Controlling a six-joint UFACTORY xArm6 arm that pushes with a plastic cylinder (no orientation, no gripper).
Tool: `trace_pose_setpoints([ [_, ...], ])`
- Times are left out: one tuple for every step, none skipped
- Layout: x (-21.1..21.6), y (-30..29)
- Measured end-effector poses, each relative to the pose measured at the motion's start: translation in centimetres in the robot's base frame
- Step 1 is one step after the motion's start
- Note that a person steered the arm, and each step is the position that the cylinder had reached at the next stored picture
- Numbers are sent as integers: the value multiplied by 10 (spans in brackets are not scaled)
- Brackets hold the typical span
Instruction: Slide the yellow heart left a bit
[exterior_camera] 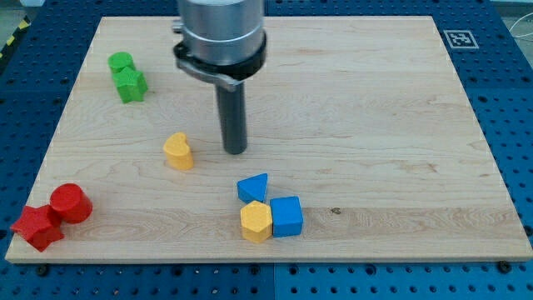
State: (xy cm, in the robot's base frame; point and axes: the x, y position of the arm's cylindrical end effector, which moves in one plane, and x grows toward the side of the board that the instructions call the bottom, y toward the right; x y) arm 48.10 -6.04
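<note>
Yellow heart [178, 152] sits on the bench [375, 125] left of centre, roughly midway between the top and bottom edges, standing free of every other block. My tip [236, 152] is planted on the bench just beside the heart, on its right side, with a narrow strip of bare wood showing between the two; no contact is visible. No fingers are fitted on this arm, so nothing is grasped or clenched: the tool is a plain dark rod touching only the wood. The rod stands upright, hanging straight down from a grey cylindrical housing [221, 33] with a dark collar, which enters from the top edge slightly left of the middle. Near the top left corner two green blocks [127, 77] stand touching one another; their shapes cannot be made out with certainty. At the bottom left corner a red cylinder [70, 203] touches a second red block [37, 227] that lies close to the bench's edge. Near the bottom edge, just right of my tip's line, three blocks are packed together: a blue triangular block [254, 187] above, a yellow hexagonal block [256, 221] below it, and a blue cube [286, 216] touching the hexagon's right side. This cluster lies well apart from the heart.
</note>
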Motion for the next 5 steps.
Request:
trace_pose_setpoints([
  [12, -33],
  [17, -34],
  [27, -36],
  [34, -60],
  [29, -87],
])
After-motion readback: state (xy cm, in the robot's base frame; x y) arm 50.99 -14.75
